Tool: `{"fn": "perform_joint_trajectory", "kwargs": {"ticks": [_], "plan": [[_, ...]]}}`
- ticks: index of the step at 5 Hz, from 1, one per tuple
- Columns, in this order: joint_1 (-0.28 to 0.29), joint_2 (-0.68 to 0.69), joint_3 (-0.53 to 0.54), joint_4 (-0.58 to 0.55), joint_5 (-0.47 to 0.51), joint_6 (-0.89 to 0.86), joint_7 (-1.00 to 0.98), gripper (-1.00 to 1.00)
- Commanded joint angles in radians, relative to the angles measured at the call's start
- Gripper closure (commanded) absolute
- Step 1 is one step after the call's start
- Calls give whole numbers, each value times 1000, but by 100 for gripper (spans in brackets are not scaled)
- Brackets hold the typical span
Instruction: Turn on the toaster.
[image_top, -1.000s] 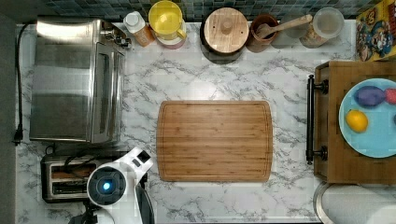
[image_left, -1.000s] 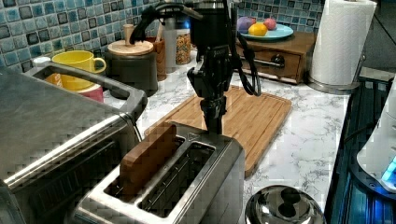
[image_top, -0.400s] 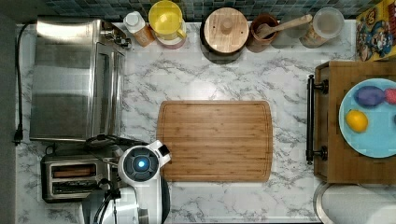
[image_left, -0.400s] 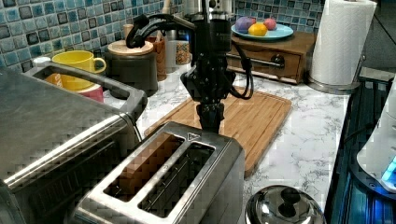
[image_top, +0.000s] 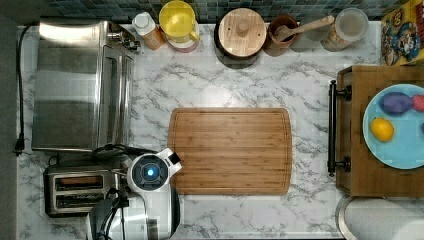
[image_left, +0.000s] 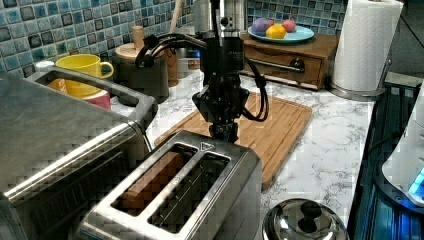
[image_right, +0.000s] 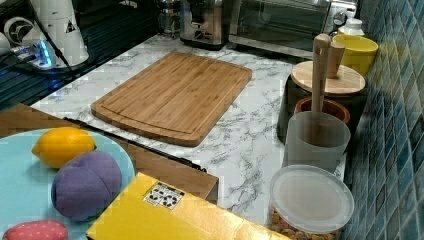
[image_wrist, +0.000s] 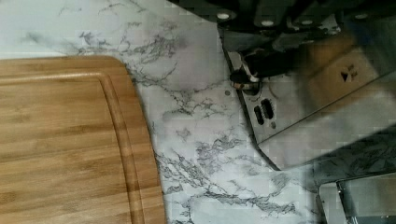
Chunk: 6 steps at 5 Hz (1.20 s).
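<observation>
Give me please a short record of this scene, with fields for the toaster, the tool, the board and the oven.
toaster: small steel box with two top slots; something brown sits low in one slot
tool: just beyond the toaster's far end in the left view, beside its end panel in the wrist view
cutting board: bare wood, beside the toaster on the marble counter
toaster oven: large and silver, next to the toaster
</observation>
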Motion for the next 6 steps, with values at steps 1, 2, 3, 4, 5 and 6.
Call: {"fn": "perform_joint_trajectory", "kwargs": {"ticks": [1,2,3,4,5,6], "plan": [[98,87,107,-99,40,100,-18,100],[123,160,134,-105,45,125,-13,100],[141,172,154,-130,44,167,0,100],[134,97,146,-148,45,168,2,100],[136,97,144,-147,45,168,2,100],[162,97,118,-147,45,168,2,100]]}}
